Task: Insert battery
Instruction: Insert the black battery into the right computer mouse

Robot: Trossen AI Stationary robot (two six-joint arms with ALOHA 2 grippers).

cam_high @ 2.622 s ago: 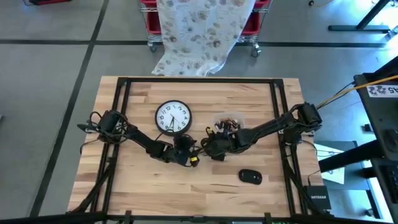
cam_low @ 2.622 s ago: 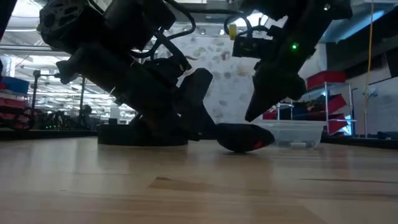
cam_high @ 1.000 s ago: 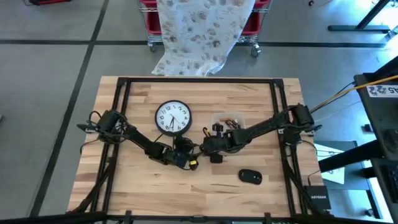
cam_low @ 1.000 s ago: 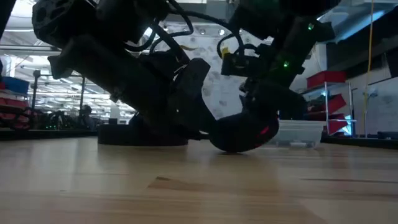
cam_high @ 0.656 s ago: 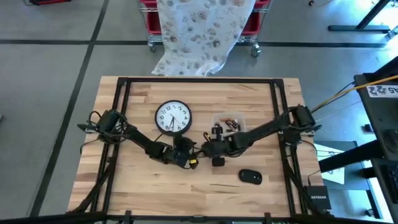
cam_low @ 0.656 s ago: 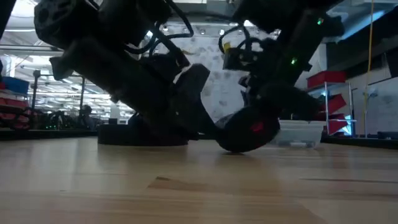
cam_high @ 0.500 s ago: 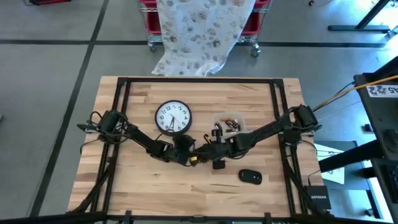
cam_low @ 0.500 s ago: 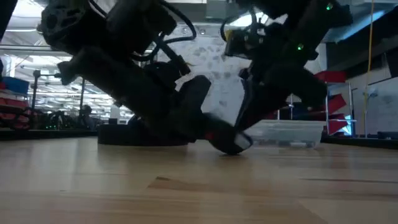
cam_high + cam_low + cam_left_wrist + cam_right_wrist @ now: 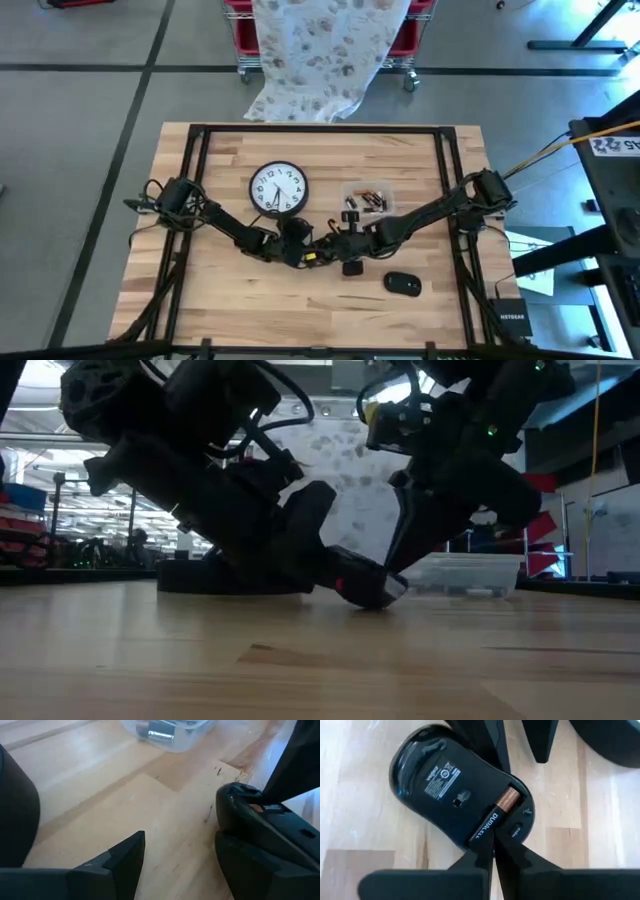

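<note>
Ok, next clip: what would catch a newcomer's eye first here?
The two grippers meeting at the table's middle: the right gripper is shut on a battery, pressing it into the upturned mouse that the left gripper steadies. Next, the wall clock lying flat behind them, and a second mouse nearer the front edge.

We look straight down on the whole table [image 9: 220, 300] from above, and level across its top from low. Each wrist camera peers close past its own fingers [image 9: 470, 865]. Beyond the right arm's fingertips lies the upturned mouse [image 9: 455, 790], shared with both wider views.
</note>
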